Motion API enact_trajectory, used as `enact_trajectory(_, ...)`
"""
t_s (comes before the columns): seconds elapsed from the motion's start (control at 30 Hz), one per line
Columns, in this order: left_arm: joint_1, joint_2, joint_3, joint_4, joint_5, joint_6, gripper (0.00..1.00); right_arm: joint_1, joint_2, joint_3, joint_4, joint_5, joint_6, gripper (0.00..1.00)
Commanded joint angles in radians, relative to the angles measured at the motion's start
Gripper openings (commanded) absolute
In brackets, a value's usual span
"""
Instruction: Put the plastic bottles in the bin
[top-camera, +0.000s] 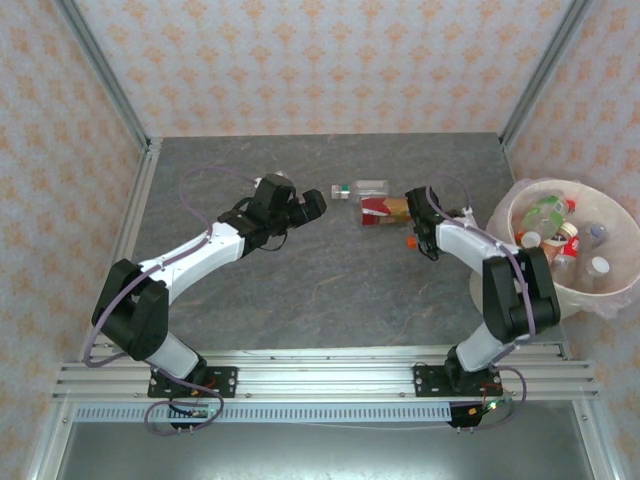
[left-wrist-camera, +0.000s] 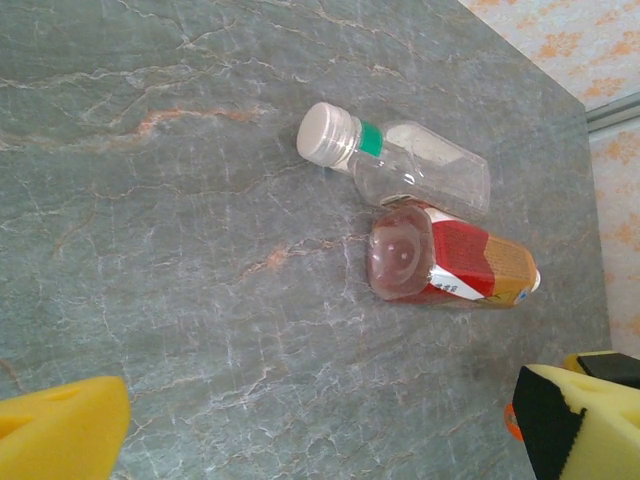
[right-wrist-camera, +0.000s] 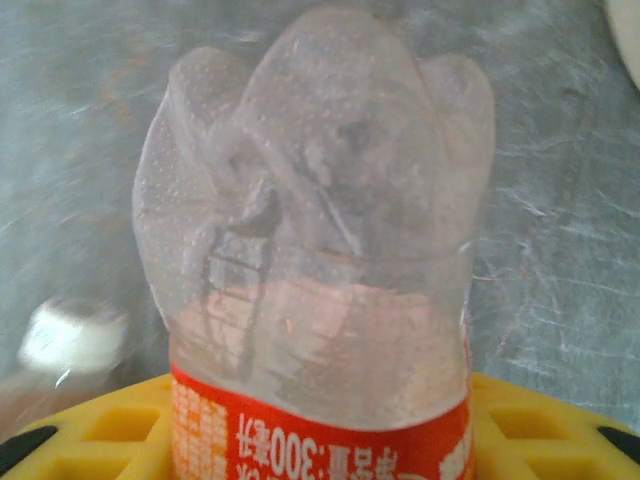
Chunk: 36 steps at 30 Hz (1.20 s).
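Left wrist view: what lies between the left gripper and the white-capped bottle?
Bare grey table lies between the left gripper and the white-capped bottle; the top external view shows the same open gap.

White-and-black jointed arms (top-camera: 195, 255), purple cables (top-camera: 97, 330), yellow tool pads (left-wrist-camera: 60, 430)

Red-label bottle (right-wrist-camera: 320, 300) cut off below; blurred white cap (right-wrist-camera: 72, 335), perhaps second bottle's.

Clear glossy plastic, creased, on the red-labelled bottle (right-wrist-camera: 320, 200); smooth veined stone look on the table (left-wrist-camera: 150, 260); matt yellow pads (left-wrist-camera: 60, 430).
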<state>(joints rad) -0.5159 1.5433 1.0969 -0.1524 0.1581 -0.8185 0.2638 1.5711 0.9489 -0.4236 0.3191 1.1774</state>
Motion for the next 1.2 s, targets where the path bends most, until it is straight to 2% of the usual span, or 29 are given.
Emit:
enact_trajectory(0.0,0.005,0.004,0.017,0.039,0.015,-0.005,1.00,0.044,-0.077,-0.030,0.072,0.050,-0.205,0.37)
enact_trajectory(0.13,0.005,-0.007,0.009,0.083,0.034,-0.001,1.00,0.067,-0.158,-0.082,0.218,-0.020,-0.380,0.35)
enact_trajectory(0.23,0.005,-0.021,0.006,0.089,0.034,0.005,1.00,0.067,-0.231,-0.134,0.387,-0.164,-0.501,0.31)
enact_trajectory(0.37,0.005,-0.031,0.006,0.068,0.022,0.012,1.00,0.067,-0.293,-0.107,0.441,-0.354,-0.647,0.29)
enact_trajectory(0.43,0.005,-0.034,0.002,0.066,0.022,0.010,1.00,0.067,-0.311,-0.064,0.417,-0.414,-0.707,0.24)
enact_trajectory(0.5,0.005,-0.037,-0.004,0.066,0.024,0.006,1.00,0.067,-0.332,-0.009,0.355,-0.442,-0.767,0.23)
enact_trajectory(0.77,0.005,-0.036,-0.008,0.068,0.022,-0.008,1.00,0.053,-0.438,0.182,0.133,-0.432,-0.891,0.23)
enact_trajectory(1.03,0.005,-0.004,0.021,0.071,0.038,-0.023,1.00,-0.026,-0.511,0.328,-0.033,-0.489,-0.945,0.23)
enact_trajectory(1.17,0.005,0.010,0.030,0.080,0.049,-0.033,1.00,-0.085,-0.538,0.422,-0.169,-0.429,-1.007,0.24)
